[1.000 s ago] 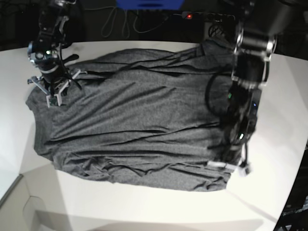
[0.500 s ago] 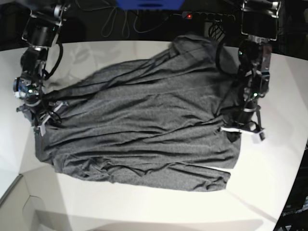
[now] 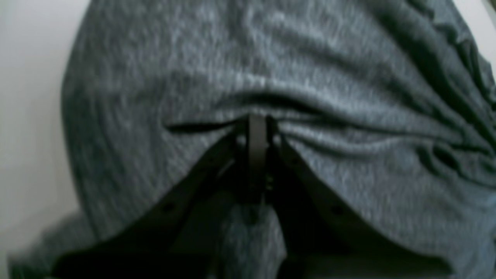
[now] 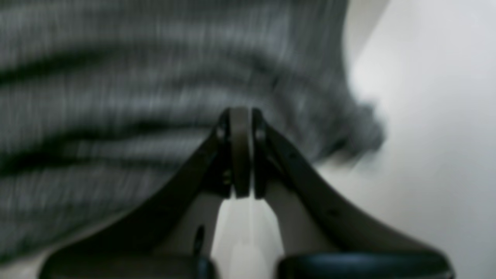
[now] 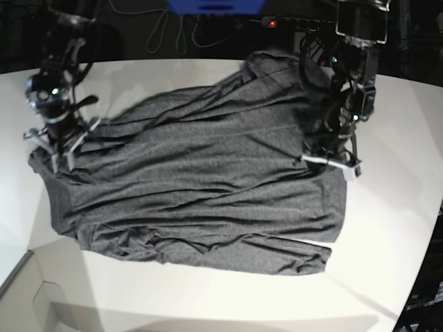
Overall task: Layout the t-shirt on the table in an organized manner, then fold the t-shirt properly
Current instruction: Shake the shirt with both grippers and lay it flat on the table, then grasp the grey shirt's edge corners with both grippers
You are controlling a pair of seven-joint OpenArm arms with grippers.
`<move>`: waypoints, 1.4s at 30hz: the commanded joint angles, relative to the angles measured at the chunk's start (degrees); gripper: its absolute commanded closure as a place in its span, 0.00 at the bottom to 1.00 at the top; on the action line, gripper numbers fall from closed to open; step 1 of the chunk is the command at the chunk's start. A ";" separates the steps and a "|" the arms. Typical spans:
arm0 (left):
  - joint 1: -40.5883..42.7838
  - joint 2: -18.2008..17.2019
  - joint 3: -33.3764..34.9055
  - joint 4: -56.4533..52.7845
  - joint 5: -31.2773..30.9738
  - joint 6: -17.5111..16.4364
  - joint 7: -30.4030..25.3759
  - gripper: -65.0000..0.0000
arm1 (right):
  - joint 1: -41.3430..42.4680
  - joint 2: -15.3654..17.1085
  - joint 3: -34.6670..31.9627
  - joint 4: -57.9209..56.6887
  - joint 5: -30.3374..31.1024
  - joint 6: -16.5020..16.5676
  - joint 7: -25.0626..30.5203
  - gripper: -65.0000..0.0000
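Note:
The dark grey t-shirt [image 5: 201,187] lies spread and wrinkled across the white table [image 5: 387,228]. In the base view my left gripper [image 5: 331,164] is at the shirt's right side, low over the cloth. The left wrist view shows that gripper [image 3: 257,124] shut, with a fold of the t-shirt [image 3: 310,58] bunched at its tips. My right gripper [image 5: 59,153] is at the shirt's far left corner. In the blurred right wrist view it [image 4: 240,116] is shut at the edge of the t-shirt [image 4: 116,77], with bare table [image 4: 426,116] beside it.
Behind the table's curved far edge are dark cables, a blue object [image 5: 214,5] and a power strip with a red light [image 5: 272,23]. The table's front left corner has a stepped edge [image 5: 28,277].
Both grippers have moved toward the far side of the table since half a second ago. The shirt's right side and left corner came with them, and both stayed shut.

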 commanded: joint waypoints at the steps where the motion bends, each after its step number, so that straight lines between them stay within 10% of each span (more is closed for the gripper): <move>1: -1.87 -0.43 -0.08 -2.14 0.67 1.34 1.65 1.00 | 0.47 0.16 -0.11 1.18 0.51 -0.22 1.40 1.00; 18: -25.87 -4.56 -2.01 -27.55 0.67 1.26 1.56 1.00 | -8.15 -0.01 -0.37 1.27 0.51 -0.04 1.49 1.00; 27: -31.15 -4.30 -3.60 -20.43 0.15 1.26 1.83 1.00 | -8.24 -1.42 -0.90 1.62 0.51 9.36 1.58 1.00; 42: -0.47 1.77 -19.77 12.36 -10.40 1.26 14.75 1.00 | -6.92 -2.47 -1.78 7.69 0.51 9.36 1.93 1.00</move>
